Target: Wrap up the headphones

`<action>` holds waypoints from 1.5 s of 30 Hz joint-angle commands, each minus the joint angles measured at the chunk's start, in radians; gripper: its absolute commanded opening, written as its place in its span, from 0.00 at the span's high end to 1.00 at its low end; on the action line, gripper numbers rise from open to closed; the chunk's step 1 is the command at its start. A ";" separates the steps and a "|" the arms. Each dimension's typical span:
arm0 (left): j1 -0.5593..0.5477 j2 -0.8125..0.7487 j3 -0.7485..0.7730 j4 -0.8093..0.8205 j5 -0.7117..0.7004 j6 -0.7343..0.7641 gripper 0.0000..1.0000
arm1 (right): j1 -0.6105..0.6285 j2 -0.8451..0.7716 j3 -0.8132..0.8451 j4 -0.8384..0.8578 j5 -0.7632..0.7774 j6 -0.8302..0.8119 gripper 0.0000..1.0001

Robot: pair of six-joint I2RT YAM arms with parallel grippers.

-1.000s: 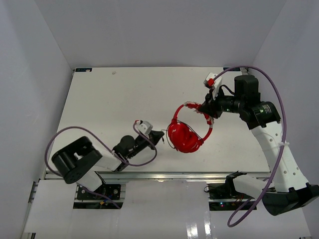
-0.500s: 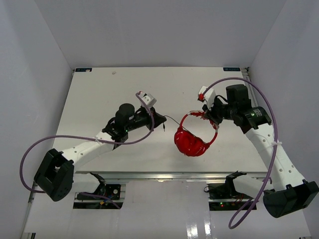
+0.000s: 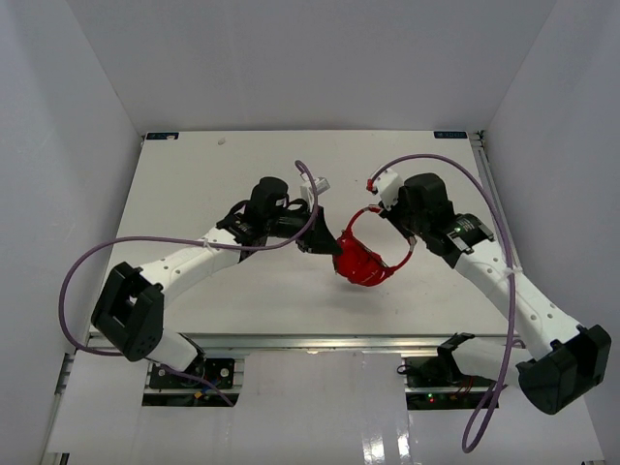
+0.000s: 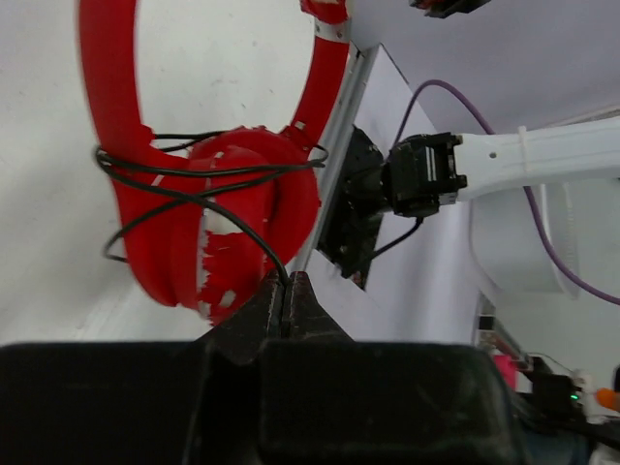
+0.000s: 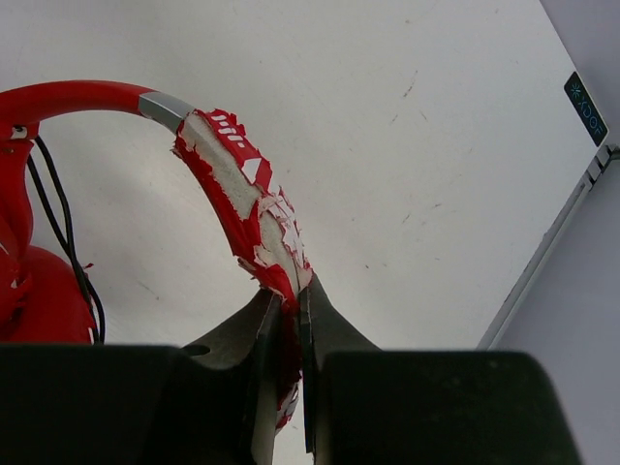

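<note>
While the headphones hang with their earcups folded together, I see their headband clamped in the right gripper on their right side. The left gripper, just beside their left flank and nearer the earcups, pinches the cable, which is already looped around them. A second ago that gripper sat well off, and the headphones have since shifted leftward.
</note>
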 commanded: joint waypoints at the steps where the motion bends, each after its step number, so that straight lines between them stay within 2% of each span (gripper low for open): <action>1: -0.023 -0.004 0.056 0.112 0.071 -0.190 1.00 | 0.021 0.048 0.040 0.151 0.112 0.174 0.92; 7: -0.048 0.055 0.099 0.178 0.013 -0.313 1.00 | 0.024 0.095 0.050 0.180 0.109 0.272 0.92; 11: -0.072 0.088 0.101 0.183 -0.093 -0.365 1.00 | 0.022 0.141 0.056 0.201 0.141 0.312 0.92; 16: -0.088 0.154 0.101 0.119 -0.232 -0.348 1.00 | 0.022 0.222 0.076 0.221 0.174 0.376 0.92; 21: -0.085 0.212 0.175 -0.003 -0.400 -0.252 0.96 | 0.001 0.310 0.125 0.226 0.164 0.459 0.92; 27: -0.045 0.287 0.232 -0.074 -0.504 -0.204 0.91 | -0.016 0.417 0.160 0.264 -0.007 0.521 0.92; 36: 0.069 0.275 0.151 -0.107 -0.527 -0.140 0.89 | -0.017 0.616 0.250 0.339 -0.218 0.594 0.92; 40: 0.111 0.285 0.144 -0.139 -0.531 -0.098 0.88 | -0.016 0.706 0.297 0.347 -0.258 0.615 0.92; 43: 0.119 0.299 0.152 -0.155 -0.533 -0.080 0.84 | -0.015 0.738 0.311 0.353 -0.268 0.615 0.92; 45: 0.119 0.313 0.162 -0.167 -0.527 -0.075 0.78 | -0.016 0.739 0.306 0.353 -0.277 0.609 0.85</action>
